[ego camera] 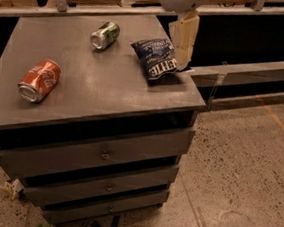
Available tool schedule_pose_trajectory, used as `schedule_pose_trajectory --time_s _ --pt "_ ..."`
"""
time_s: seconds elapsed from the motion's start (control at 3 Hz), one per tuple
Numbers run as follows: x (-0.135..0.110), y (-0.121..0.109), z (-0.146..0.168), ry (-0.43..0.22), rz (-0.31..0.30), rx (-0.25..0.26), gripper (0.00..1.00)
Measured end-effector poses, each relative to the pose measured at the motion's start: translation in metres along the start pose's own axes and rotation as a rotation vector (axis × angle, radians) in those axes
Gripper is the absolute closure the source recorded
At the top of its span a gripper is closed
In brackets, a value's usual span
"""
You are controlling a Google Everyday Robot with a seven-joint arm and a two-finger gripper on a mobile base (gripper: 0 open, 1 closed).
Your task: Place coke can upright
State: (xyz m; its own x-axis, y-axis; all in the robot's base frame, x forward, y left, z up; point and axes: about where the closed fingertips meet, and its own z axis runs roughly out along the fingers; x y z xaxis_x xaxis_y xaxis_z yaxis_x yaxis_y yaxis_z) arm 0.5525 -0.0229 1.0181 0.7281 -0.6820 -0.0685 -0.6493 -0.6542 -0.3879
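Note:
The coke can (39,80) is red-orange with white script. It lies on its side near the left edge of the grey cabinet top (99,89), silver end toward the front. My gripper (184,38) hangs at the top of the view, over the cabinet's back right edge, just right of the dark blue chip bag (155,59). It is far from the coke can and holds nothing that I can see.
A green-and-silver can (105,35) lies on its side at the back middle of the top. The cabinet has three drawers (98,154) below. Dark shelving and rails run behind it. A speckled floor (241,175) lies to the right.

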Motion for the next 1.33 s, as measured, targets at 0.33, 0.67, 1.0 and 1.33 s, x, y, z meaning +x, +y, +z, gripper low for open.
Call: schedule_pose_trajectory --time_s 0.33,0.67,1.0,1.33 --pt "-0.008 -0.044 0.015 0.009 -0.129 -0.001 0.0" --pt "-0.03 -0.083 0.045 0.016 -0.293 -0.017 0.0" --pt "-0.045 -0.104 0.09 0.008 -0.406 -0.082 0.0" --pt "-0.051 -0.112 0.134 -0.005 -0.482 -0.151 0.0"
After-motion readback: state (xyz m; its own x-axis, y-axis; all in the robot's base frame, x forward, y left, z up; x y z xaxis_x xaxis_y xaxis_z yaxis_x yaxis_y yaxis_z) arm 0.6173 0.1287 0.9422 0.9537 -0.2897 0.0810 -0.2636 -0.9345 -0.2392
